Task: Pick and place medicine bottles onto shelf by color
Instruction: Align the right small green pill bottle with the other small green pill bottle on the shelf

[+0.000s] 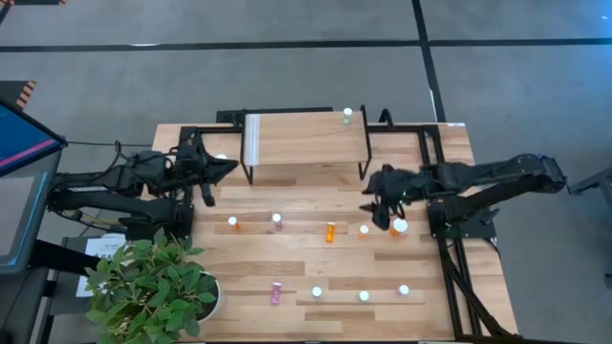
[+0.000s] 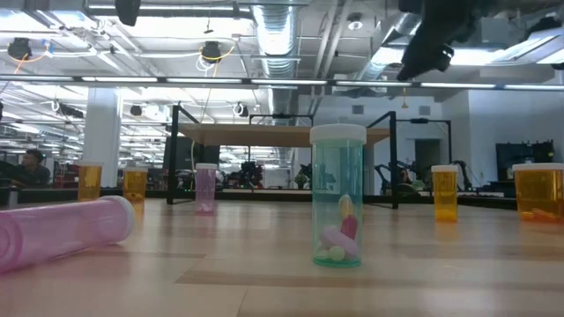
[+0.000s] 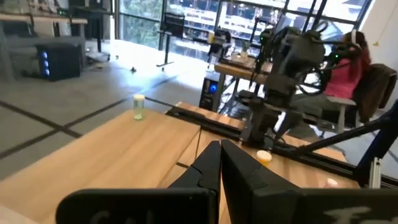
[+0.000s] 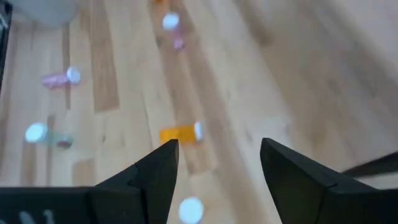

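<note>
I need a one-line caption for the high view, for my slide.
Overhead: one pale green bottle stands on the shelf while the open right gripper hovers above bottles on the table.

Tabletop [image 1: 316, 263]: light wood planks, smooth, faint sheen. Shelf [image 1: 306, 139]: pale matt wood on thin black metal legs. Medicine bottles [image 2: 338, 195]: clear glossy tinted plastic, white caps. Right gripper [image 4: 214, 163]: fingers matt dark plastic.

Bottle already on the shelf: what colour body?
Pale green, white cap; shows best in the left wrist view.
</note>
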